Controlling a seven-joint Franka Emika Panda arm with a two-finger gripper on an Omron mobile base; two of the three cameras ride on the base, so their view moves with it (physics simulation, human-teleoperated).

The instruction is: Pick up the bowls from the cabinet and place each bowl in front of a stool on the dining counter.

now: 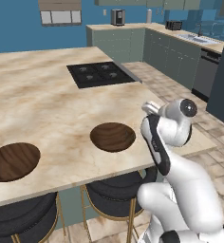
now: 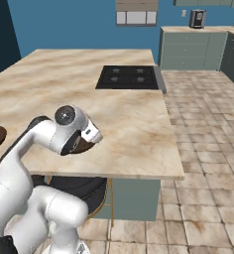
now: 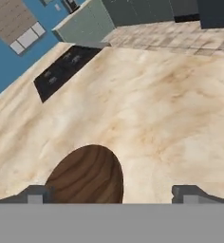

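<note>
On dining counter [image 1: 47,99], two dark grained discs [image 1: 112,136]

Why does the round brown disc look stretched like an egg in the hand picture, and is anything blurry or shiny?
Hand view: the camera looks slantwise, so the near disc appears oval. Left base view: both discs look rounder, crisp, no glare on the dining counter. Right base view: even light, soft shadows under the counter edge.
</note>
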